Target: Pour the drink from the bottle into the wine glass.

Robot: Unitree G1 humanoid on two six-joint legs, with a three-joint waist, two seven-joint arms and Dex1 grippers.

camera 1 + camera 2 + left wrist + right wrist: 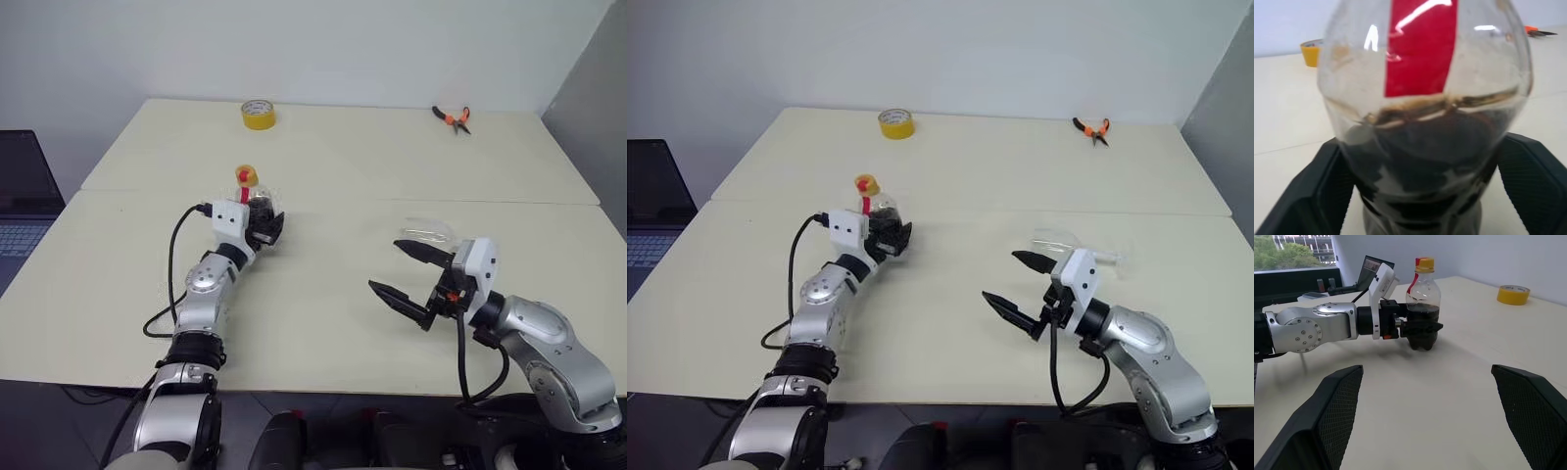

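Two grippers in my view, one bottle between the left one's fingers.
Left gripper [266, 227]: fingers sit on either side of the bottle's lower body; I can't tell if they press on it or leave a small gap.
Bottle [1422, 308]: upright on the table [323, 294], yellow-orange cap on, left of centre.
Drink [1421, 325]: dark, fills roughly the lower half of the bottle.
Right gripper [1019, 284]: fingers spread wide, nothing between them, hovering above the table.
Wine glass [1068, 243]: lying on its side just behind the right gripper, well apart from the bottle.
Tape roll [258, 115]: yellow, far edge.
Pliers [453, 118]: orange-handled, far right.
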